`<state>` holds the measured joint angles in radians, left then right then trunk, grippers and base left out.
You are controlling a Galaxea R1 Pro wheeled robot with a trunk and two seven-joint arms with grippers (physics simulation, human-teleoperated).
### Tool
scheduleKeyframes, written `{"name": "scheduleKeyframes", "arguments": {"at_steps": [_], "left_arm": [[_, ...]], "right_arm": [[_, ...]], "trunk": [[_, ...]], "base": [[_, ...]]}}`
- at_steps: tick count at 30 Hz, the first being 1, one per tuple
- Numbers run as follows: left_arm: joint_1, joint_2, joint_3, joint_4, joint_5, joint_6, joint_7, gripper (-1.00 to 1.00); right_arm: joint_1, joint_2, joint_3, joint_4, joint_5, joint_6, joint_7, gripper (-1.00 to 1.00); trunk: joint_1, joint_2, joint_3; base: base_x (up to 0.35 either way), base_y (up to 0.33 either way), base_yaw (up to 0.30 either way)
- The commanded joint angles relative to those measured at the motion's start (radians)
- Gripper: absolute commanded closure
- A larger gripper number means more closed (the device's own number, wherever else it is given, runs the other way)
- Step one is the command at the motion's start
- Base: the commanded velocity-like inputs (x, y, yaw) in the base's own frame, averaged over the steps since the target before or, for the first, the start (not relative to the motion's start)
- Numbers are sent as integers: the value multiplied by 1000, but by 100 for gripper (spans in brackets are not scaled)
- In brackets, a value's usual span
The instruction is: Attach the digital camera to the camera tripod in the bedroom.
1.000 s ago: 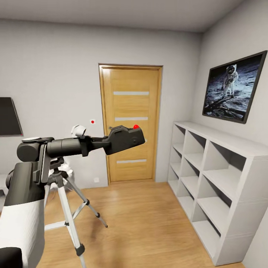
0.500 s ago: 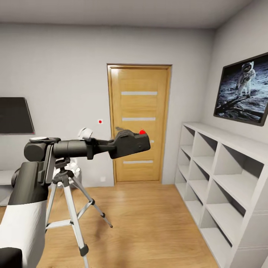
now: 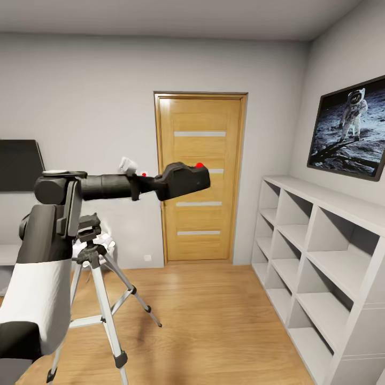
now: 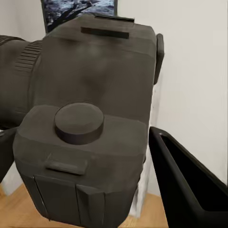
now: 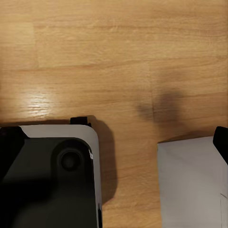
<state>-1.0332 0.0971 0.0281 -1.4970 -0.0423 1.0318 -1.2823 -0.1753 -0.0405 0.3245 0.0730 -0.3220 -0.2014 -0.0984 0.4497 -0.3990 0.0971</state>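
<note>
The left tool (image 3: 160, 188) is clamped on the chunky black digital camera with the red button (image 3: 183, 181), held out level; the silver-legged camera tripod (image 3: 95, 278) stands below and behind it.

Digital camera (image 3: 182, 182): matte black, red button. Camera tripod (image 3: 96, 299): silver legs, black joints. Door (image 3: 200, 176): honey wood, pale stripes. Shelf (image 3: 321, 256): white.

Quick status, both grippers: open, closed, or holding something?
Left gripper: closed on the digital camera.
Right gripper: two dark fingertips spread apart at the right wrist view's edges over the wood floor; open.
</note>
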Motion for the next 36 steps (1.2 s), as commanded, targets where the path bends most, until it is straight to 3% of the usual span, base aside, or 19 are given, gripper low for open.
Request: {"name": "scheduleKeyframes", "arguments": {"at_steps": [1, 5, 11, 12, 15, 17, 20, 22, 25, 26, 28, 36], "left_arm": [[-90, -6, 0, 108, 4, 15, 34, 100], [-229, -8, 0, 304, 5, 15, 58, 100], [-385, -9, 0, 461, 4, 15, 68, 100], [-434, -11, -2, 503, 4, 15, 69, 100], [-457, -12, -10, 524, 3, 15, 69, 100], [-464, -10, -36, 530, 3, 15, 68, 100], [-462, -8, -105, 532, 3, 15, 68, 100], [-460, -4, -186, 523, 3, 15, 66, 100], [-457, -3, -264, 504, 3, 15, 65, 100], [-452, -2, -318, 492, 4, 15, 64, 100], [-445, -1, -353, 485, 4, 15, 63, 100], [-428, 13, -388, 480, 5, 15, 60, 100]], "right_arm": [[-1, 1, 8, 4, -8, -6, 0, -100], [-1, 1, 8, 4, -8, -6, 0, -100], [-1, 1, 8, 4, -8, -5, 0, -100], [-1, 1, 8, 4, -8, -6, 0, -100], [-1, 1, 8, 4, -8, -5, 0, -100], [-1, 1, 8, 4, -8, -6, 0, -100], [-1, 1, 8, 4, -8, -6, 0, -100], [-1, 1, 8, 4, -8, -6, 0, -100], [-1, 1, 8, 4, -8, -6, 0, -100], [-1, 1, 8, 4, -8, -6, 0, -100], [-1, 1, 8, 4, -8, -6, 0, -100], [-1, 1, 8, 4, -8, -6, 0, -100]], "trunk": [[0, -1, -1], [0, -1, -1], [0, -1, -1], [0, -1, -1], [0, -1, -1], [0, -1, -1], [0, -1, -1], [0, -1, -1], [0, -1, -1], [0, -1, -1], [0, -1, -1], [0, -1, -1]], "base": [[0, 0, 0], [0, 0, 0], [0, 0, 0], [0, 0, 0], [0, 0, 0], [0, 0, 0], [0, 0, 0], [0, 0, 0], [0, 0, 0], [0, 0, 0], [0, 0, 0], [0, 0, 0]]}}
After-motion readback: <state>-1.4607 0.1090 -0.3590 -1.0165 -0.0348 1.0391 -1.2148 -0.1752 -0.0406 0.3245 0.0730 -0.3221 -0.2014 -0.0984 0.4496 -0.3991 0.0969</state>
